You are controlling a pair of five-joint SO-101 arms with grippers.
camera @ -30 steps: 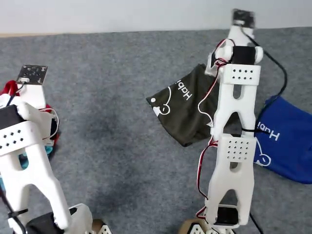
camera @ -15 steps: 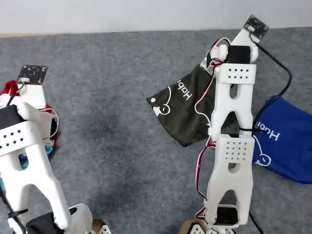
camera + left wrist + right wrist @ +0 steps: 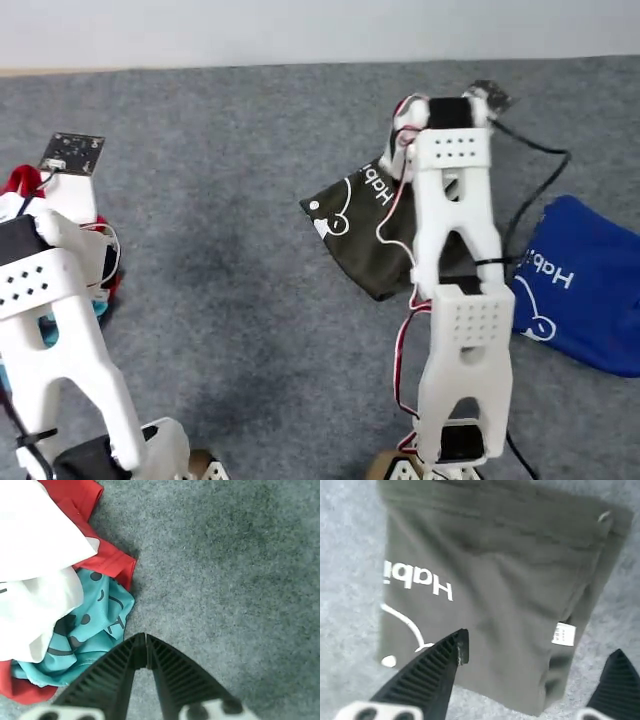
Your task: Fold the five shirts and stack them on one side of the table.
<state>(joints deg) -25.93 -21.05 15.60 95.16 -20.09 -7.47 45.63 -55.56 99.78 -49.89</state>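
One change: right gripper (image 3: pixel 540 652), jaws apart, swung toward 7 o'clock, now over olive shirt (image 3: pixel 355 230). Left gripper (image 3: pixel 146 647) together, parked. Grasp for folding looks next.

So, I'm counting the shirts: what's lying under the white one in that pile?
A red shirt and a teal shirt stick out from beneath the white shirt. How far they run under it, and whether anything else lies there, is covered.

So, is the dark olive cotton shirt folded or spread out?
Folded. The dark olive shirt lies as a compact rectangle, layered edges at one side, no sleeves spread.
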